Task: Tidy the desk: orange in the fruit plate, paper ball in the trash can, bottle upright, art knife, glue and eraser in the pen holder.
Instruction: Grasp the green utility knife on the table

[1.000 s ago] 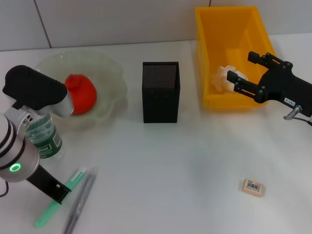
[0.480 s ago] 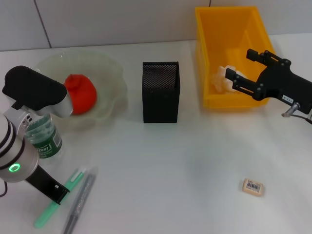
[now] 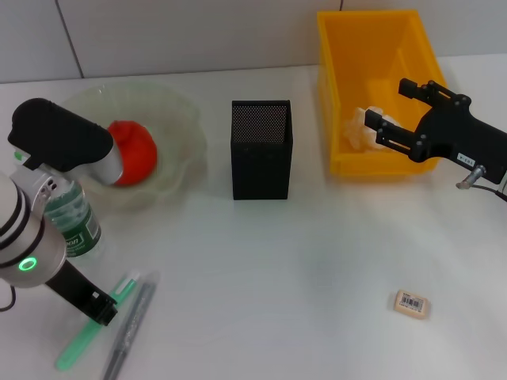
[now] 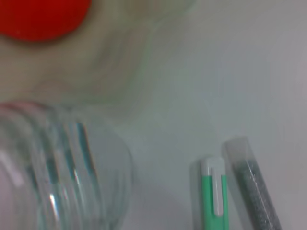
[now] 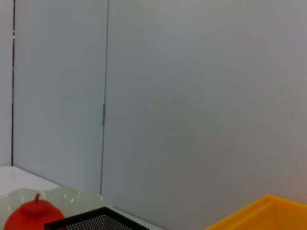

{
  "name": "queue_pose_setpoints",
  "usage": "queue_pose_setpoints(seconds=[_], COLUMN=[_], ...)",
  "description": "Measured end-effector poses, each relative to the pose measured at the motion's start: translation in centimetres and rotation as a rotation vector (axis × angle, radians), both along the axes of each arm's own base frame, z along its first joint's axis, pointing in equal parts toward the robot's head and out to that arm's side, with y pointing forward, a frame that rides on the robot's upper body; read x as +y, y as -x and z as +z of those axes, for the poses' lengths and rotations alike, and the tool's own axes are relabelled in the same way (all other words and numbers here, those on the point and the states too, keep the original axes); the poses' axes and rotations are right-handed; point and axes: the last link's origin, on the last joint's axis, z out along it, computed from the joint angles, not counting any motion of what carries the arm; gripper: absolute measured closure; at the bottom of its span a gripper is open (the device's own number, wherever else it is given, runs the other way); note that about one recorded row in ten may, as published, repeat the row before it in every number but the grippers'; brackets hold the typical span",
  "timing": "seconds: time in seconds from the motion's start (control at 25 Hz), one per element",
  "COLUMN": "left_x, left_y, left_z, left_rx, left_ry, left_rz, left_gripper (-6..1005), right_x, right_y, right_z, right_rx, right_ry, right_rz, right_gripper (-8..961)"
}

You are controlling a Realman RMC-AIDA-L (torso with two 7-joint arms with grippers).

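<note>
Fruit plate (image 3: 178, 119): one orange (image 3: 135, 150). Trash can (image 3: 341, 71): one paper ball (image 3: 360, 127). Pen holder (image 3: 261, 150): contents unseen. Right gripper (image 3: 390, 109) spread, empty; left gripper: empty.

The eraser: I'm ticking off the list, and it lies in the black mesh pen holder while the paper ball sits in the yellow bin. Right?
Not quite. The eraser is not in the pen holder; the head view shows it lying on the white desk, towards the robot's right. The paper ball does sit in the yellow bin.
</note>
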Motion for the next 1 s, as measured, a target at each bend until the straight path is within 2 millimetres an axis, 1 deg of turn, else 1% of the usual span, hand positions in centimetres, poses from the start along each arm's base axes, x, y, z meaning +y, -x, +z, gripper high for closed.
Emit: queue_pose_setpoints(seconds=[0.28, 0.6, 1.0], left_x=[0.3, 0.6, 1.1], left_y=[-0.5, -0.9, -0.9], left_z=[-0.1, -0.4, -0.9], left_rx=[0.004, 0.010, 0.017], left_ry=[0.007, 0.023, 0.037], left_rz=[-0.021, -0.038, -0.034], left_gripper=[684, 684, 686], right_x=[0.0, 0.1, 0.1], right_y=[-0.2, -0.3, -0.3], right_z=[0.0, -0.1, 0.0], right_rx=[-0.011, -0.014, -0.017], right_ry=[-0.005, -0.007, -0.009], right_rz=[-0.009, -0.013, -0.017], right_gripper=[188, 188, 188])
